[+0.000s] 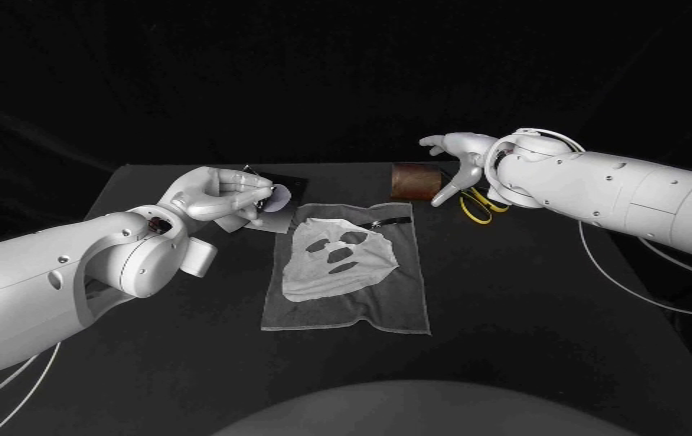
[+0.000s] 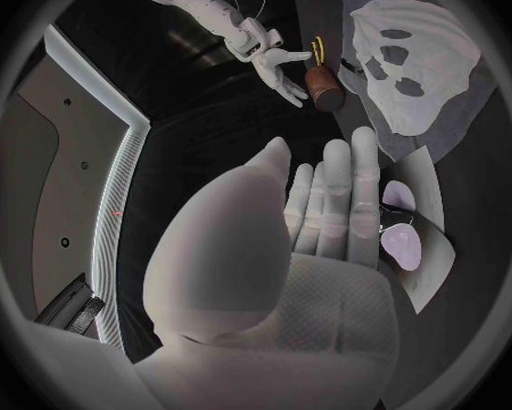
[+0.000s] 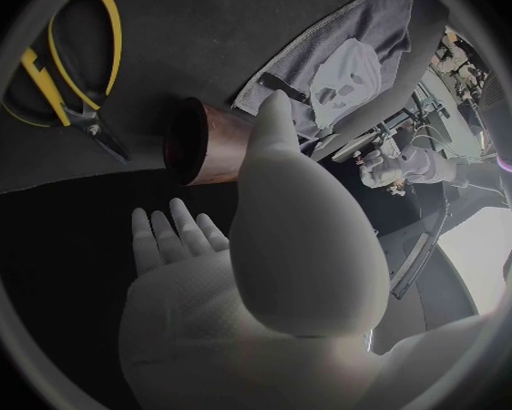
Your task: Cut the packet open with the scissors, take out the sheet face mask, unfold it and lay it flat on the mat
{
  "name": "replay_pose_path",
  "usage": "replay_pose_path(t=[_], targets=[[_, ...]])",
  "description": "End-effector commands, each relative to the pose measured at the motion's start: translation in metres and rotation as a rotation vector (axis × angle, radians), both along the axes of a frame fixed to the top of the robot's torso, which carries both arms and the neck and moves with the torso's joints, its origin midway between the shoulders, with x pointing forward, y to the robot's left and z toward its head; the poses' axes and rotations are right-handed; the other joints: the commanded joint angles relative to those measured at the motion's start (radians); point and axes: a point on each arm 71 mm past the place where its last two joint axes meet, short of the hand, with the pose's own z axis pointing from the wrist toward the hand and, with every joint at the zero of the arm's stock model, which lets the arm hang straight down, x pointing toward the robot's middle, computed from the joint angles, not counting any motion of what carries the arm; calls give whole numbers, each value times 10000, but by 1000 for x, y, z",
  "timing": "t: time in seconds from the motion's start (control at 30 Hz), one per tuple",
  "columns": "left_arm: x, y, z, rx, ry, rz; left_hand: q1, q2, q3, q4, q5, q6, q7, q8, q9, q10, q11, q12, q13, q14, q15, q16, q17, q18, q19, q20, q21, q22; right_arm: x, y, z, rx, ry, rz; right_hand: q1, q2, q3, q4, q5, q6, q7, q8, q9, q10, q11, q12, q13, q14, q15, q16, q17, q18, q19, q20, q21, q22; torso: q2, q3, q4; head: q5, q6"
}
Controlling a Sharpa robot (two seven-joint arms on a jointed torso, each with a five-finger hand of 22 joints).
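My L robot hand [image 1: 216, 194] hovers over the packet [image 1: 267, 224], just L of the mat [image 1: 389, 306]. Mask [image 1: 335, 256] lies flat on it, long axis away from me. R robot hand [image 1: 459, 151] spread, empty, nr scissors [image 1: 483, 206].

brown cylinder [image 1: 418, 181] and scissors [image 1: 483, 204] beside mat [image 1: 404, 306], tabletop [image 1: 548, 336] flanking it

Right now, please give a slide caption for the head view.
Face mask unfolded on mat; left hand above packet, right hand open near scissors.
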Motion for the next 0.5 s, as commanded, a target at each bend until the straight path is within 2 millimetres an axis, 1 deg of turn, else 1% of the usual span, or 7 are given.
replay_pose_path(t=[0.03, 0.07, 0.17, 0.2, 0.3, 0.37, 0.5], targets=[[-1, -3, 1, -121, -100, -274, 71, 8, 58, -8, 18, 23, 61, 66, -8, 18, 45, 9, -11, -60, 10, -11, -7, 104, -82, 14, -25, 2, 2, 2, -5, 195, -204, -93, 61, 43, 152, -4, 101, 177, 1583, 175, 104, 195, -42, 129, 41, 152, -68, 26, 35, -83, 72, -13, 14, 19, 3, 5, 21, -5, -1], [0, -3, 1, -118, -95, -273, 71, 8, 58, -8, 18, 23, 61, 66, -8, 18, 45, 9, -11, -60, 10, -11, -7, 104, -82, 14, -25, 2, 2, 3, -7, 182, -189, -100, 100, 57, 235, -5, 128, 244, 1592, 267, 159, 282, -40, 192, 57, 292, -73, 56, 59, -57, 137, -16, 31, 31, 7, 8, 17, 2, -2], [0, -4, 1, -113, -83, -274, 71, 8, 58, -8, 18, 23, 61, 66, -8, 18, 45, 9, -11, -60, 10, -11, -7, 104, -82, 14, -25, 2, 2, 5, -15, 91, -53, -95, 175, 73, 397, -6, 215, 364, 1586, 410, 248, 344, -58, 253, 67, 400, -48, 82, 79, -34, 157, -13, 42, 37, 12, 15, 14, 1, -18], [0, -4, 1, -112, -80, -275, 71, 8, 58, -8, 18, 23, 61, 66, -8, 18, 45, 9, -11, -60, 10, -11, -7, 104, -82, 14, -25, 2, 2, 6, -18, 49, -15, -84, 242, 84, 514, -15, 318, 569, 1579, 608, 362, 458, -63, 338, 86, 550, -37, 119, 105, -22, 217, -4, 61, 49, 7, 9, 9, 1, -25], [0, -4, 1, -108, -73, -274, 84, 10, 72, -11, 18, 11, 65, 79, -16, 10, 50, 10, -10, -71, 15, -9, -17, 104, -93, 17, -22, 4, 3, 8, -23, -41, -13, -85, 283, 107, 585, -8, 368, 604, 1582, 719, 406, 627, -39, 465, 110, 818, -23, 185, 153, -5, 354, -10, 102, 75, 6, 8, -4, 42, -35], [0, -4, 1, -106, -67, -277, 84, 10, 72, -11, 18, 11, 65, 79, -16, 10, 50, 10, -10, -71, 15, -9, -17, 104, -93, 17, -22, 4, 3, 9, -25, -77, -67, -110, 295, 111, 634, -8, 373, 614, 1583, 750, 422, 673, -33, 499, 117, 867, -27, 198, 162, -2, 375, -12, 110, 79, 10, 17, 0, 43, -35], [-1, -4, 1, -101, -51, -286, 84, 10, 72, -11, 18, 11, 65, 79, -16, 10, 50, 10, -10, -71, 15, -9, -17, 104, -93, 17, -22, 4, 6, 10, -27, -152, -198, -175, 464, 171, 1137, -17, 357, 663, 1601, 947, 513, 882, -4, 686, 138, 1160, -78, 277, 216, 43, 579, -19, 175, 115, 2, 18, 3, 36, -31]])
